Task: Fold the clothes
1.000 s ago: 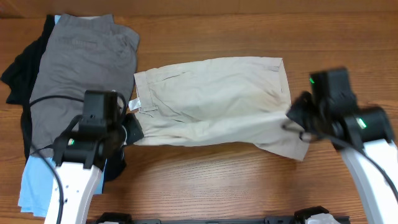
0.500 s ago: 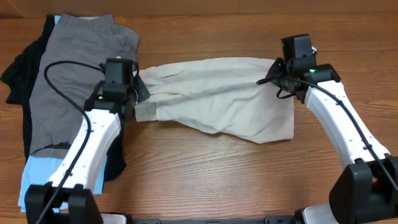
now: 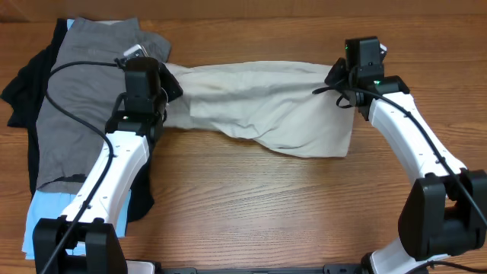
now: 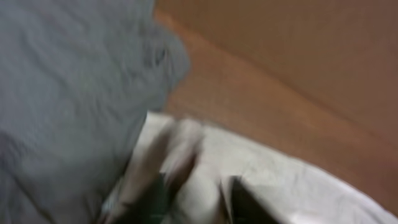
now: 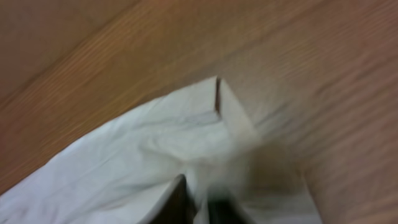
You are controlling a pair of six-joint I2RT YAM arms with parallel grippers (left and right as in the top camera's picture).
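Your left gripper (image 3: 170, 90) is opening at the left end of the shorts (image 3: 266, 110), with cream cloth bunched between the fingers (image 4: 149, 199); the wrist view is blurred. Your right gripper (image 3: 333, 82) is pinched closed on the far right corner. The shorts hang stretched between the two, their near edge sagging onto the table (image 3: 251, 205). Their left end sits just beside the grey shorts (image 3: 84, 84).
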